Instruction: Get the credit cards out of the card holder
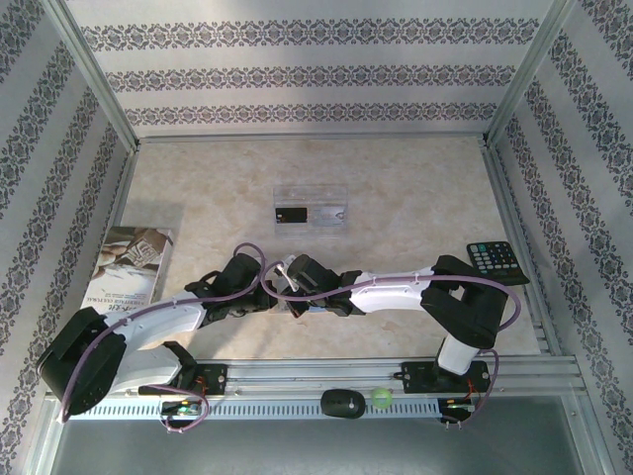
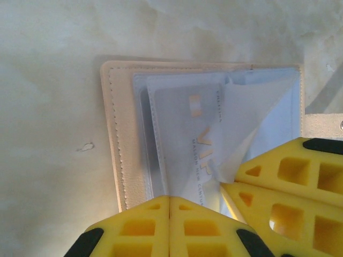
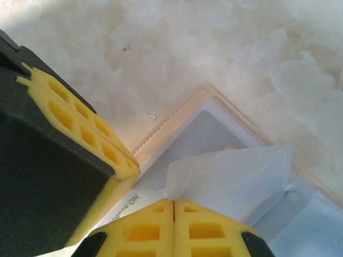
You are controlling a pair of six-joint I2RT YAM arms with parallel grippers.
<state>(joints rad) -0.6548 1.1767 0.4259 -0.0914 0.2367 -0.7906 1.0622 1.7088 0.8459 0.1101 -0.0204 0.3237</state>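
Observation:
The card holder (image 2: pixel 115 134) lies open on the table, tan-edged and pale blue-grey inside; its corner also appears in the right wrist view (image 3: pixel 177 115). A pale credit card (image 2: pixel 182 139) with gold "VIP" lettering sits in a clear sleeve. My left gripper (image 2: pixel 170 199) is shut on that card's near edge. My right gripper (image 3: pixel 174 202) is shut on the sleeve flap (image 3: pixel 230 171), which it holds lifted off the card. Both grippers meet over the holder at the table's near centre (image 1: pixel 285 285). A black credit card (image 1: pixel 290 214) lies in the clear tray (image 1: pixel 310 193).
A printed booklet (image 1: pixel 134 262) lies at the left edge. The black keypad device (image 1: pixel 497 259) sits at the right. A black rounded object (image 1: pixel 342 404) and a green ball (image 1: pixel 381 398) rest on the front rail. Patterned walls enclose three sides.

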